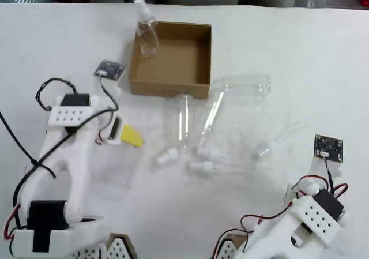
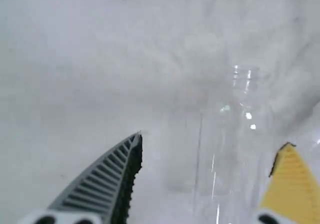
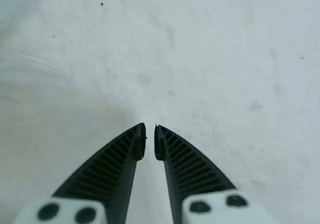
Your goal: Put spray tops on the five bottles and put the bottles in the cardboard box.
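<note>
Done: one capped bottle (image 1: 147,31) is in the box (image 1: 196,51), at its far-left corner. Left to do: four bottles to cap and box.

Three bare bottles (image 1: 184,120) lie on the desk (image 1: 288,40) just in front of the box. A fourth bottle (image 2: 240,99) lies farther out, front-left of the box. The left hand (image 2: 212,139) is spread either side of it, not clamping.

Four loose tops (image 1: 202,166) lie in front of the box. The right hand (image 3: 150,129) is pressed together and empty, well off to the box's front-right.

Count: 5 bottles, 5 tops (1 fitted), 1 box.

My right claw (image 3: 150,134): ribbed matt black plastic. My left claw (image 2: 214,139): one side ribbed yellow plastic. Bottle (image 2: 235,154): clear, glossy plastic. Cardboard box (image 1: 167,89): matt brown.
</note>
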